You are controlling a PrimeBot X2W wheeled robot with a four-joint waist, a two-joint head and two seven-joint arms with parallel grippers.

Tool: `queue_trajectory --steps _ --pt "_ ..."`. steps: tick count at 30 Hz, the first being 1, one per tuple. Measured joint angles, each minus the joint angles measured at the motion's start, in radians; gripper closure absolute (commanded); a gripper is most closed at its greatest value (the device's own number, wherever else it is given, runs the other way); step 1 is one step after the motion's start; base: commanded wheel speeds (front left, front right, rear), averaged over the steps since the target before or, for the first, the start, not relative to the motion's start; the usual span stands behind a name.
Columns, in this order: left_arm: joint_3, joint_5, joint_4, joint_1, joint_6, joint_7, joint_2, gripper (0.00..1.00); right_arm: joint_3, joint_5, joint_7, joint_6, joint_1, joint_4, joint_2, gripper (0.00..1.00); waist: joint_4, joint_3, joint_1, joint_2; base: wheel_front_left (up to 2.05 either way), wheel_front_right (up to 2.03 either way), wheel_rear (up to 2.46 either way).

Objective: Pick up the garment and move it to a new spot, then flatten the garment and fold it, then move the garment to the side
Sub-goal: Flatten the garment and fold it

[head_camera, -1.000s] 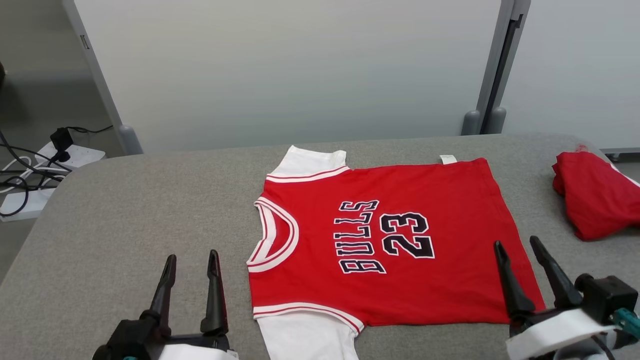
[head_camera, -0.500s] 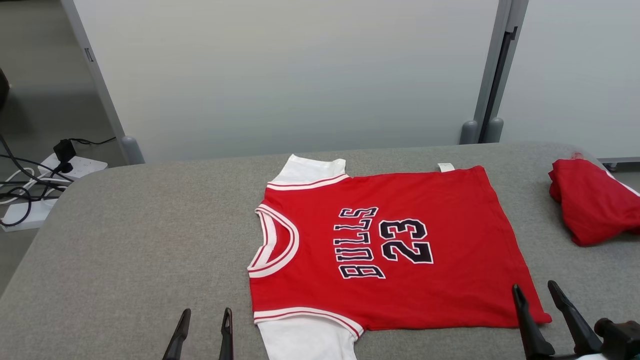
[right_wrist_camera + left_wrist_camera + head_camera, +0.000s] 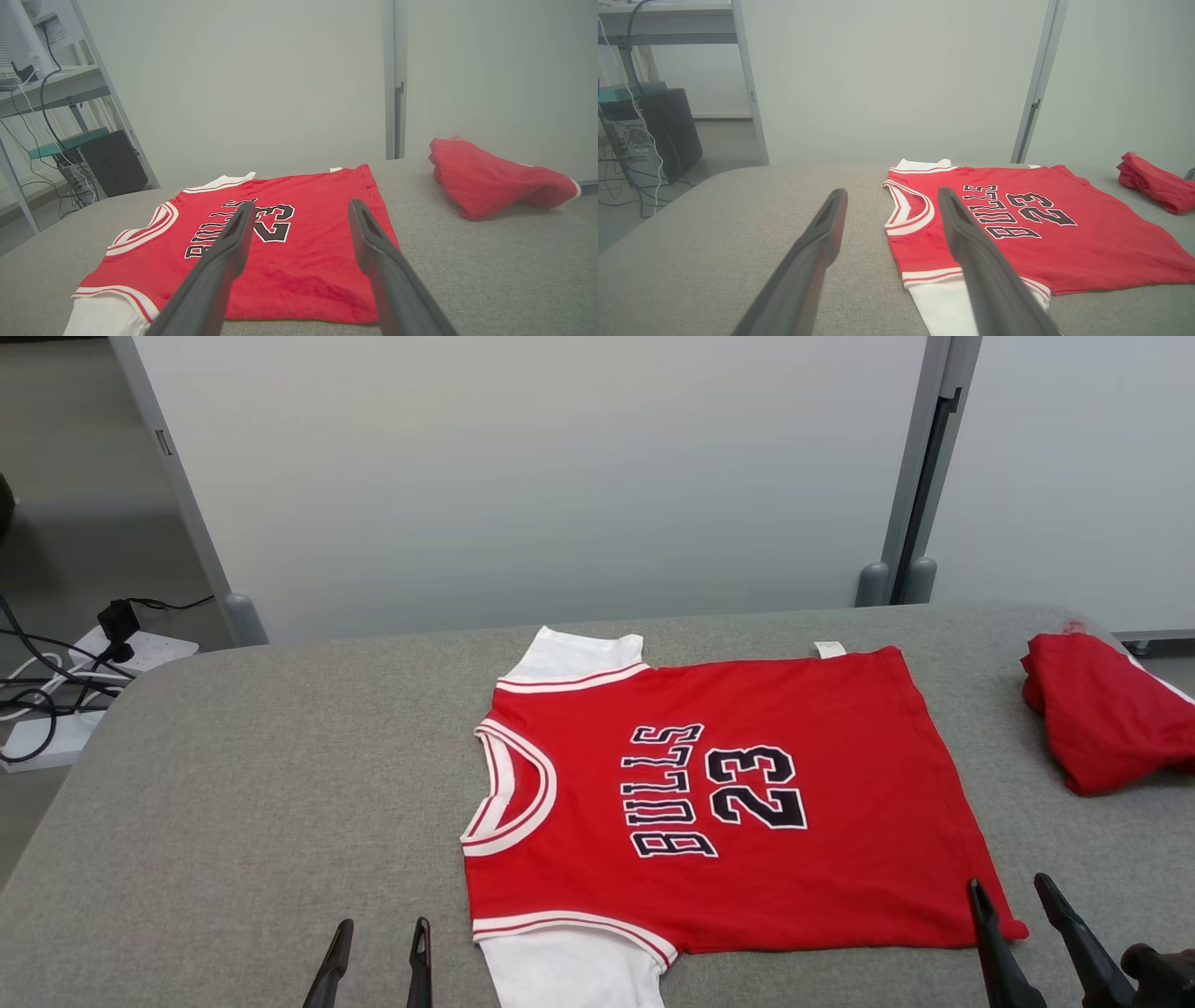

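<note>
Jersey flat between left gripper and right gripper (hem corner beside right); both jaws spread, empty.

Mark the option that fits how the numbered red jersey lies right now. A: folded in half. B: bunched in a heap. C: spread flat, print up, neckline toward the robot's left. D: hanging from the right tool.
C: the jersey lies spread flat on the table, its BULLS 23 print facing up and its neckline at the left end in the head view.
</note>
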Motion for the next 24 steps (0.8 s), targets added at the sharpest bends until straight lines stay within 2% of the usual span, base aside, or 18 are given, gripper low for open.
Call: queue_trajectory --steps 11,17,24 --pt "-0.017 -0.002 0.026 0.000 -0.001 0.000 0.000 0.00 -0.003 0.000 0.000 0.000 0.000 0.000 0.005 0.00 0.010 0.000 0.0000 0.0000 0.00 0.00 0.00" --pt "-0.075 -0.052 0.176 -0.003 -0.036 0.006 0.000 0.00 0.000 0.000 0.000 0.000 0.000 0.004 0.003 0.00 0.013 0.016 0.0000 0.0000 0.00 0.00 0.00" --pt "-0.173 -0.123 0.316 -0.072 -0.044 0.068 0.000 0.00 0.002 0.000 0.000 0.000 -0.001 0.006 -0.004 0.00 0.013 0.046 0.0000 0.0000 0.00 0.00 0.00"
